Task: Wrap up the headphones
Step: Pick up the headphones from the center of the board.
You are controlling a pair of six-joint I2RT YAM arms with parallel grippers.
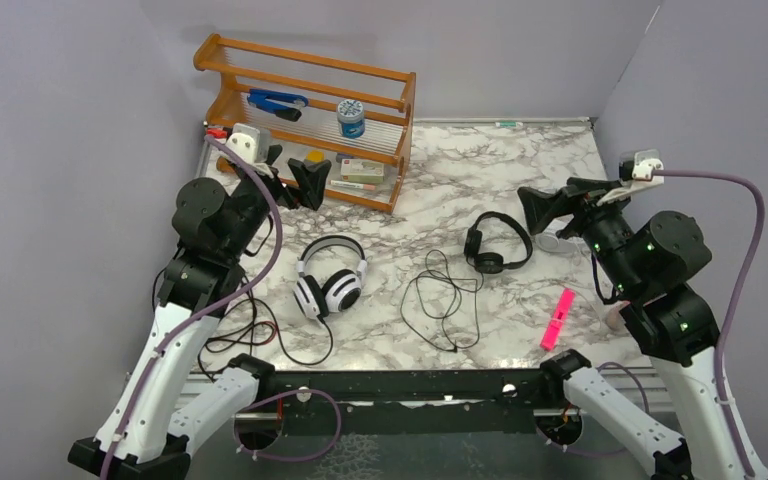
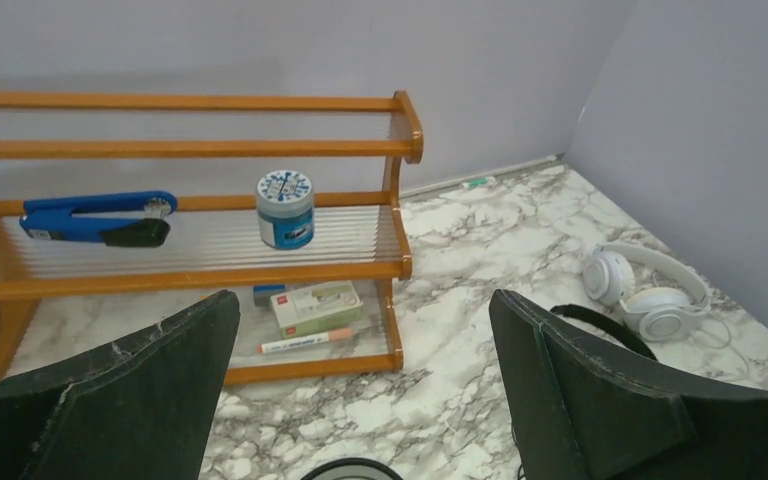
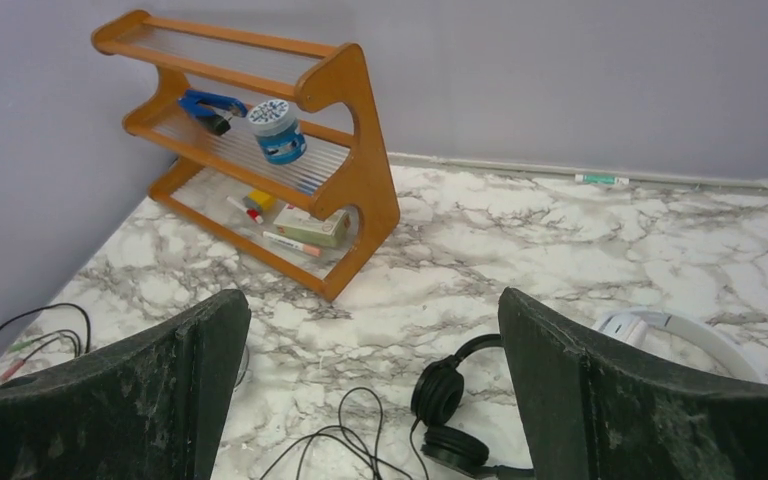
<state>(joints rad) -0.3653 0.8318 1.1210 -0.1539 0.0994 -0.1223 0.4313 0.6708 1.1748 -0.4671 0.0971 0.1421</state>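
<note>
Over the bench (image 1: 480,170), my left fingers (image 2: 160,380) and right fingers (image 3: 640,400) hang apart, empty: the headphones (image 1: 330,275) lie unwrapped, cords (image 1: 445,300) loose.

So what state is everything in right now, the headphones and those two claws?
white headphones with black pads: on the table, cord unwound.
black headphones: on the table, cord unwound.
all-white headphones: on the table, not held.
left gripper: open, empty.
right gripper: open, empty.
jar: upright, lid on.
</note>
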